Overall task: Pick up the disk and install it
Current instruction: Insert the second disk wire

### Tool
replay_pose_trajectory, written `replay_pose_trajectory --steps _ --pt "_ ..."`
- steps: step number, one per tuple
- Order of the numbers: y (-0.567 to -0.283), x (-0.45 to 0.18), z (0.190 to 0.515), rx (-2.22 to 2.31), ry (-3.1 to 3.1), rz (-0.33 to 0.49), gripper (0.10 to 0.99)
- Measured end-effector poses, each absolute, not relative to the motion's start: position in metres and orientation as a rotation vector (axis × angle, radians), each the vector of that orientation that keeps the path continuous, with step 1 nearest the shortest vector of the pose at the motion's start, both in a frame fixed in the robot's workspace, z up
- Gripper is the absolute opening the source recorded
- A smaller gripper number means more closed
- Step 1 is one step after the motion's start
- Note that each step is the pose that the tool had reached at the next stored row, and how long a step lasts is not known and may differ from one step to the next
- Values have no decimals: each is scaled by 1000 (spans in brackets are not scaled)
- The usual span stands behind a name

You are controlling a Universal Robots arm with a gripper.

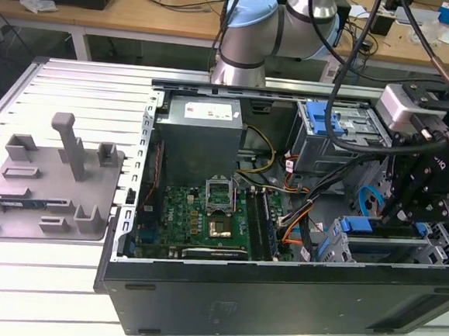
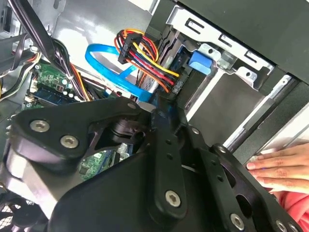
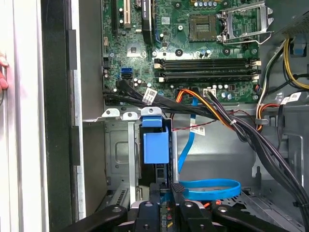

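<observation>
Exterior view: we log the end effector (image 1: 408, 210) lowered into the open computer case (image 1: 276, 297) at the exterior view's right, over the lower drive cage (image 1: 382, 246); a blue carrier edge, which we take for the disk (image 1: 358, 224), sits at the cage top just beside the fingers; whether they are open or clamped we cannot tell; the case also holds a motherboard (image 1: 205, 221), a power supply (image 1: 203, 139) and an upper bay with a blue latch (image 1: 319, 117); the grey tray (image 1: 48, 189) lies on the bench (image 1: 67, 86), well apart.

Second wrist view: black linkage of the end effector (image 2: 159, 113) reaches toward the bay mouth; a bundle of coloured wires (image 2: 145, 60) and a blue flat cable (image 2: 108, 72) run right alongside; a person's hand (image 2: 282, 166) rests on the bench beside the case; we judge the risks as cable snagging on the fingers, and contact with that hand if the arm swings outward.

First wrist view: the disk (image 3: 157, 145) stands edge-on in the cage slot, blue carrier showing, apparently seated partway or fully, we cannot say which; the looped blue cable (image 3: 207, 188) lies near the fingers; a tilted push could jam the carrier in its rails.
</observation>
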State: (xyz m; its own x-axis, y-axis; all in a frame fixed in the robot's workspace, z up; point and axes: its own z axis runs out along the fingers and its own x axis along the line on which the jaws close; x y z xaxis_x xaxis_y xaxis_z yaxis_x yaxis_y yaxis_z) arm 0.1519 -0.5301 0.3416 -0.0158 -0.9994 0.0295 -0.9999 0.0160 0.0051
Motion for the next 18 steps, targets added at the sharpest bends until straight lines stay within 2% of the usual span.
replay_pose_trajectory --steps 8,17,18 --pt "-529 153 361 2184 -2220 30 235" --pt "-529 153 364 2184 -2219 30 235" --pt "-529 153 364 2184 -2219 30 153"
